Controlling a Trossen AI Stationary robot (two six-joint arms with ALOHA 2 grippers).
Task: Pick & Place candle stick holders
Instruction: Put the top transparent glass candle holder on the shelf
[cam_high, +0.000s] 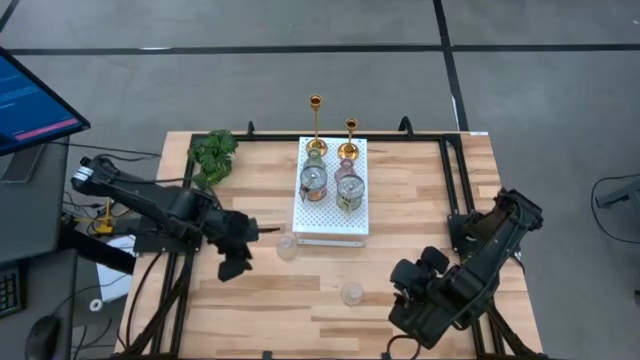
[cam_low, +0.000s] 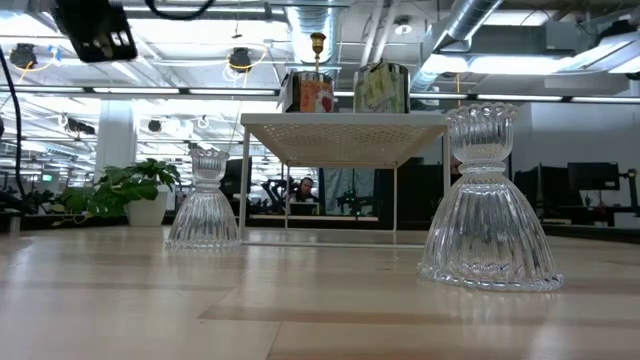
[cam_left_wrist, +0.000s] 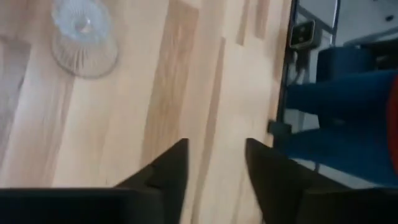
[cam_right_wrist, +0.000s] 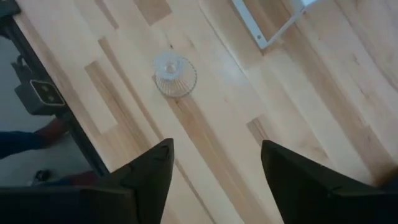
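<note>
The main risk is tipping or skidding a glass holder: both clear cups stand loose on the smooth tabletop (cam_high: 250, 300), and a finger that meets one off-centre could push it away instead of closing around it. The ribbed glass looks slippery, so a shallow pinch may let it slide out. A second risk lies at the white dotted board (cam_high: 331, 225): it is crowded with two gold candlesticks (cam_high: 316, 125) and two squat cups (cam_high: 314, 180), and anything lowered there carelessly could knock a slim stick over.

The left tool (cam_high: 238, 262) hangs above the tabletop with its fingers (cam_left_wrist: 171, 168) parted and nothing between them. One clear holder (cam_high: 287, 246) stands near it, ahead of the fingertips and a little to one side, between the tool and the board's front edge; they are not touching.

The right tool (cam_high: 408, 290) is likewise spread and empty, raised over the tabletop. The second clear holder (cam_high: 352, 293) stands ahead of it, apart from the fingers, with the board's corner (cam_right_wrist: 264, 37) farther beyond.
</note>
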